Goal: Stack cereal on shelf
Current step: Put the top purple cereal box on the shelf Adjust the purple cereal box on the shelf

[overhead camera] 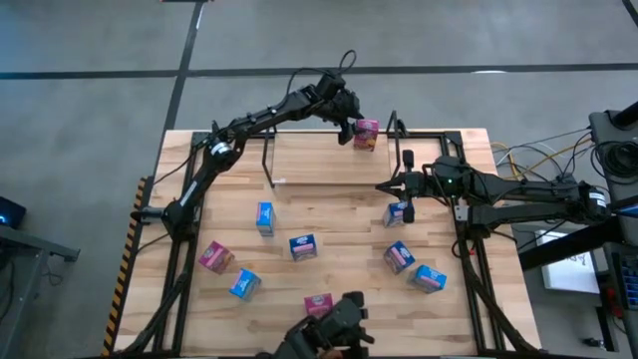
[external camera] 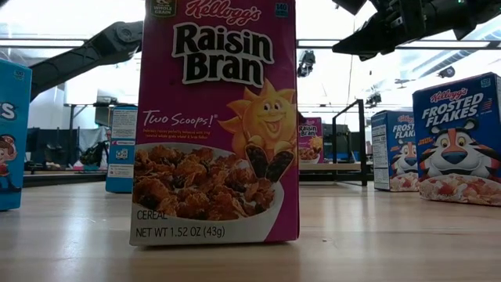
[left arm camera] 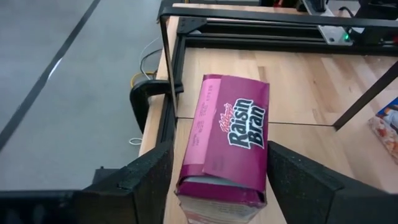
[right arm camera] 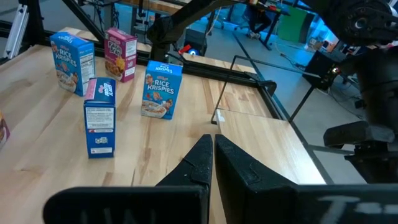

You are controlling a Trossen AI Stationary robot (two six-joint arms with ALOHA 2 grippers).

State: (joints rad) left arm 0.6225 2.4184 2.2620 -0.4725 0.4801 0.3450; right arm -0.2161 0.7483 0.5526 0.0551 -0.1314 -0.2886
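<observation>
Wood table (overhead camera: pixel 329 204), grey floor (overhead camera: pixel 90 100); cereal boxes (overhead camera: pixel 303 246) scattered.

Raisin Bran box (external camera: pixel 215 125) — Frosted Flakes box (external camera: pixel 458 137)

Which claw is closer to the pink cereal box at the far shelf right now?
Left. The left claw straddles the pink cereal box; the right claw sits shut farther in over the table.
</observation>
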